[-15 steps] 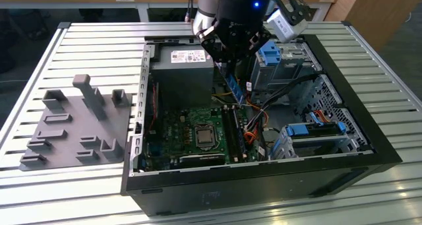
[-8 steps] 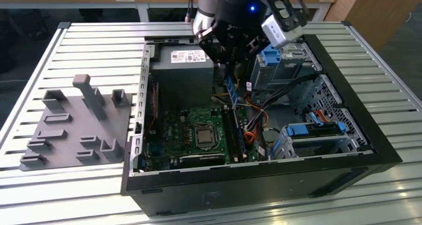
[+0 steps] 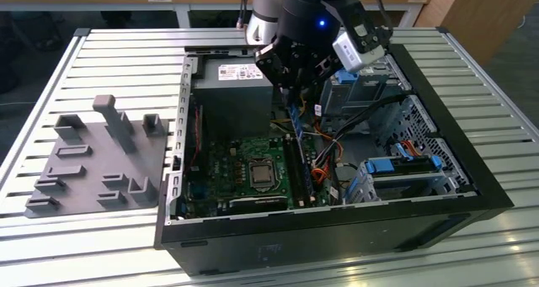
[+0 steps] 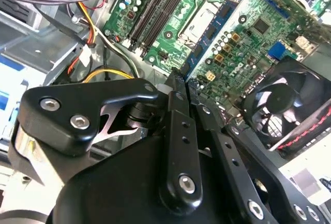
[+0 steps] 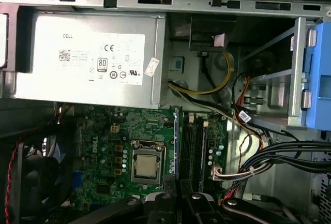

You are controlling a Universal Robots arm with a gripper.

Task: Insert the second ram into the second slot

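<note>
My fingers (image 4: 178, 113) are clamped on the second ram (image 5: 176, 141), which hangs edge-down from them inside the open computer case (image 3: 471, 192) — above the motherboard (image 5: 103, 131) and not yet seated in anything. In the first wrist view the stick reads as a thin blue line running alongside the memory slots (image 5: 189, 146), on the side toward the processor socket (image 5: 147, 163). I cannot tell which slot is free.

The worry I rate highest is sideways offset. If I press while the edge sits over a slot wall or the bare board, the contacts could chip or the board could flex.

Tilt is next. If one end is lower, that end may bite while the other rides up.

I cannot see the notch, or whether the end latches are open. A reversed stick or a closed latch would refuse to give, and force there does damage.

My hold is on a thin board, so a hard push could make it slide or pivot between the fingers.

The cables (image 5: 279, 158) lie close beside the slots — my wrist could snag them.
</note>
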